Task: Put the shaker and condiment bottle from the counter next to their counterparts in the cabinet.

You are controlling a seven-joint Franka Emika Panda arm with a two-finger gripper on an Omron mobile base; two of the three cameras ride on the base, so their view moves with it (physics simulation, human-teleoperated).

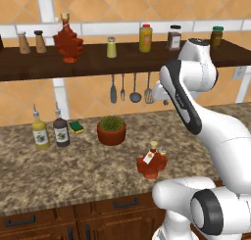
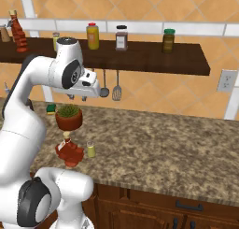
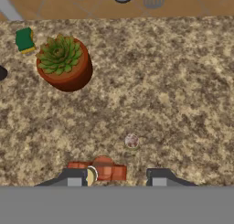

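Nearest us in the left base view, the condiment bottle (image 1: 151, 164) stands on the worktop (image 1: 73, 170) near its front edge; its twin (image 1: 68, 42) waits on the cabinet (image 1: 98, 62).

In the right base view the shaker (image 2: 90, 149) stands just beside the bottle, and the pincer (image 2: 77, 98) hangs high above them, holding nothing.

In the hand view its fingertips (image 3: 74, 178) sit spread, empty. We judge the glass bottle heavy, slick and breakable, best gripped across its flat body; the shaker is light and rigid.

Base views flank arm; hand view straight down; all share counter (image 3: 173, 90).
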